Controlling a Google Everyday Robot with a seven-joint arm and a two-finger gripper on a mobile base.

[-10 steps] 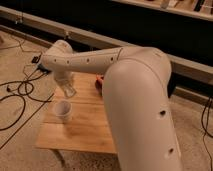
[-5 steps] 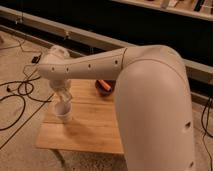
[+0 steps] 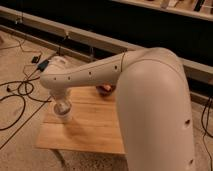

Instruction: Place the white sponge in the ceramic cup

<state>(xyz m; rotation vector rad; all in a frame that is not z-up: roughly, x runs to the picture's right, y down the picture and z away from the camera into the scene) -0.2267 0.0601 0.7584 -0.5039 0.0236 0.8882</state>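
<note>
My gripper (image 3: 62,106) hangs at the end of the big white arm, over the left part of the wooden table (image 3: 95,131). It is right above the ceramic cup (image 3: 64,117), a small off-white round cup most of which shows beneath the gripper. The white sponge is hidden; I cannot tell whether it is in the gripper or in the cup.
A dark reddish bowl (image 3: 105,89) with an orange piece peeks out behind the arm at the table's back edge. Cables (image 3: 17,92) and a dark plug block (image 3: 42,64) lie on the floor to the left. A dark wall with a ledge runs behind.
The arm has swung further across the view, and the gripper has come down from above the table's back left onto the cup. The cup has stayed in place.
</note>
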